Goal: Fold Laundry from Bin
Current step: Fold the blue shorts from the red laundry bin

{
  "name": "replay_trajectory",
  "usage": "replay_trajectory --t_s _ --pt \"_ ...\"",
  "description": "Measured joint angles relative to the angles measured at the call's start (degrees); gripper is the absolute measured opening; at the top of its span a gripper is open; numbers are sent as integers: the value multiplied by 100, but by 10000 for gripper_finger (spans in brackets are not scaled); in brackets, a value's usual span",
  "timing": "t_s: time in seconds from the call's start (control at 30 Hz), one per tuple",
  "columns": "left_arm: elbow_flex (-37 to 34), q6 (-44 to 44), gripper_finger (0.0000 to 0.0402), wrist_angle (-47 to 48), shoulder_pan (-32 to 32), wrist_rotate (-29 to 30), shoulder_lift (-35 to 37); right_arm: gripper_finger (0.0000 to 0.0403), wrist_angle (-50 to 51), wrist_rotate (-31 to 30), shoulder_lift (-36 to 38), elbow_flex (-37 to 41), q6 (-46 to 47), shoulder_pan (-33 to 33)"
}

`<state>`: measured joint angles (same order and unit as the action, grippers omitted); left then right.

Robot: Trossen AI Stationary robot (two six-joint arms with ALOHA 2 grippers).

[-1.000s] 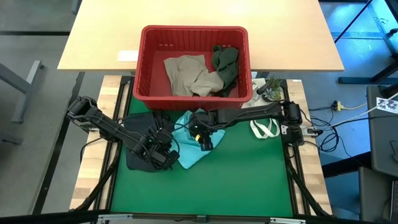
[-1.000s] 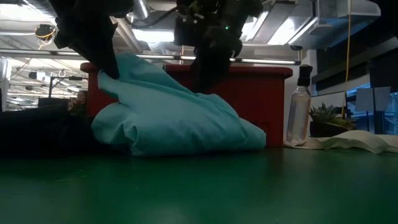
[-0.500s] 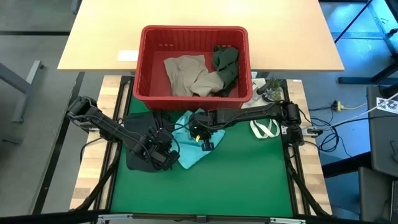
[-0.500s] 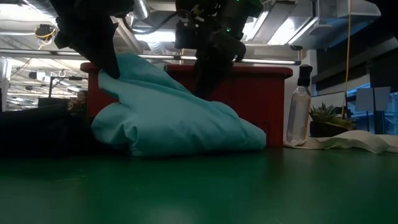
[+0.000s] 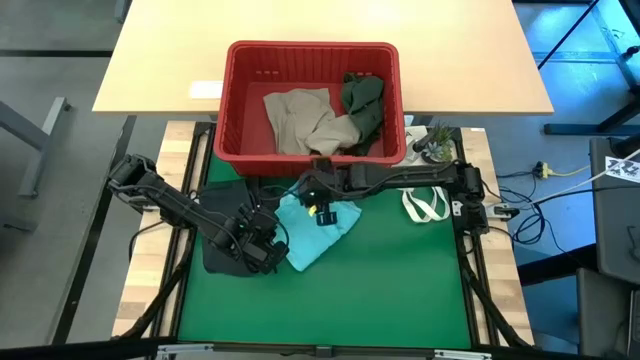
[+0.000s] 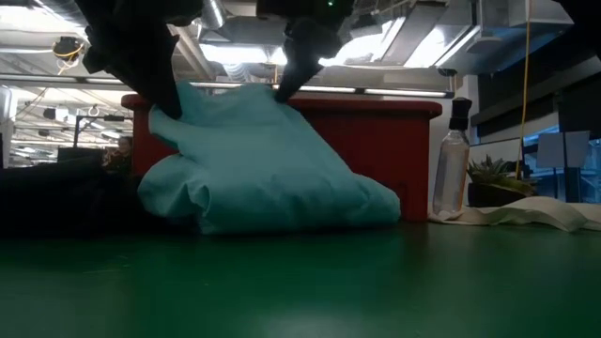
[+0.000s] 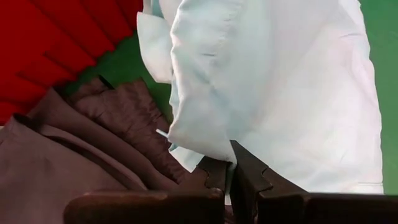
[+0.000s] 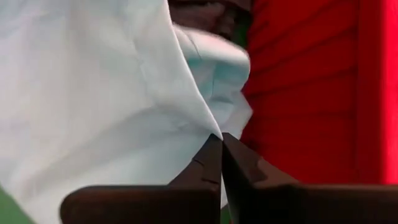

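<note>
Light teal garment [image 5: 318, 232] bunched on the green table [image 5: 400, 290] just in front of the red bin [image 5: 232, 100], soft and rumpled, with rounded folds low down and a smooth sheet rising to two raised corners. Pinched at one corner by the right gripper [image 5: 318, 203], fingers together on the cloth, close to the bin's front wall. Held at the other corner by the left gripper [image 5: 268, 243], fingers clamped on a teal edge. Black garment [image 5: 225, 225] crumpled beside the teal one, under the left arm, touching it. Inside the bin, a beige garment [image 5: 300, 120] spread loosely and a dark olive garment [image 5: 362, 105] heaped at the right end, the two overlapping. White bag [image 5: 425, 207] with loop handles lying to the right on the table.
</note>
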<state>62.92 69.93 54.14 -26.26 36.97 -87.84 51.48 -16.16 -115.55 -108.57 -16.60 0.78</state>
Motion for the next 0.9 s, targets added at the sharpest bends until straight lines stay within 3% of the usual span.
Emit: replay_trajectory --t_s 0.17,0.33,0.9 --pt "0 2 0 81 2 167 -1 4 -342 -295 -2 0 -246 -4" --pt "0 4 0 87 163 167 0 3 -445 -1056 -121 1 -332 43" --pt "0 -32 0 266 630 35 -51 2 -574 -1019 -491 186 -335 470"
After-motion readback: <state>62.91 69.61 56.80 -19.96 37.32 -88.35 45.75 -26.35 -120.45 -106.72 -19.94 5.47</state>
